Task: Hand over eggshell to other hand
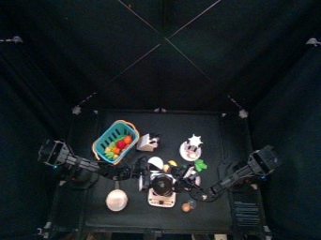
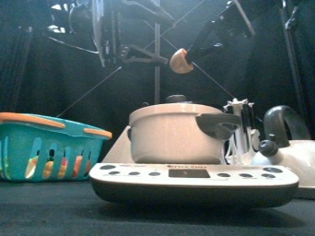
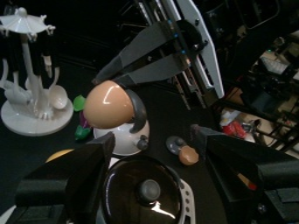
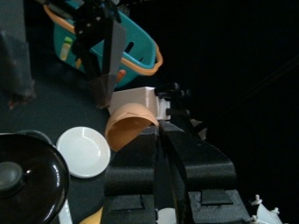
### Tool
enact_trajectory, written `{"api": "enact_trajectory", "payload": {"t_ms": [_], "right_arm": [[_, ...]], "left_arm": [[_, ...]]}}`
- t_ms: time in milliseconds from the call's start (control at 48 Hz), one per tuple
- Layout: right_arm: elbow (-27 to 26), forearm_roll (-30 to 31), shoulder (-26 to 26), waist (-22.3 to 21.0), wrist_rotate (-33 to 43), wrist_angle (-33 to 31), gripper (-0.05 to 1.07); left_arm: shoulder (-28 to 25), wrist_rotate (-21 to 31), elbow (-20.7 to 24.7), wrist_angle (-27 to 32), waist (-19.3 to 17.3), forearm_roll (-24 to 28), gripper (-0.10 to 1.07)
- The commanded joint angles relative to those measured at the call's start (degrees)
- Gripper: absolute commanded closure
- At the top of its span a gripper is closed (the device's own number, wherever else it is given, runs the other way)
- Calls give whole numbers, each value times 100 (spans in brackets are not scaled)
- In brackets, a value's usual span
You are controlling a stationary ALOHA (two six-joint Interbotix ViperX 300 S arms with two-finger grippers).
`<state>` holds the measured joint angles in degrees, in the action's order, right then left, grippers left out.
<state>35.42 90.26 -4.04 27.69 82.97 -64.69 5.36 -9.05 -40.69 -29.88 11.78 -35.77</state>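
Note:
The eggshell (image 3: 108,101) is a tan, rounded half shell held up in the air over the cooker. My right gripper (image 4: 146,120) is shut on it, with the eggshell (image 4: 128,127) sitting between its black jaws. In the front view the eggshell (image 2: 182,61) hangs high above the pot lid, and the right gripper (image 2: 193,55) reaches it from the right. My left gripper (image 3: 149,171) is open wide just in front of the shell, its jaws apart from it on either side. In the right wrist view the left gripper (image 4: 103,48) shows just beyond the shell.
A white electric cooker (image 2: 179,134) with a black base stands at the table's front. A teal basket (image 2: 43,143) of small items is at the left, and a kettle (image 2: 283,129) at the right. A white utensil stand (image 3: 30,96) and a white dish (image 4: 82,149) are also on the table.

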Motion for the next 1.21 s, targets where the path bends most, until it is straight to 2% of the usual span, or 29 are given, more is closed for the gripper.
{"api": "enact_trajectory", "payload": {"t_ms": [0, 188, 750, 875, 1188], "right_arm": [[-149, 44, -26, -9, 26, -26, 59], [-246, 44, 53, 0, 18, -26, 59], [-404, 44, 193, -18, 0, 70, 59], [-404, 44, 202, -18, 0, 114, 59], [-404, 53, 202, -26, 18, 123, 58]], "left_arm": [[-70, 105, 185, -360, -62, -62, -4], [-343, 123, 185, -888, -149, -70, -4], [-475, 123, 105, -1055, -290, -70, -2], [-475, 123, 97, -1046, -290, -70, 3], [-431, 132, 53, -1028, -290, -79, 23]]}}
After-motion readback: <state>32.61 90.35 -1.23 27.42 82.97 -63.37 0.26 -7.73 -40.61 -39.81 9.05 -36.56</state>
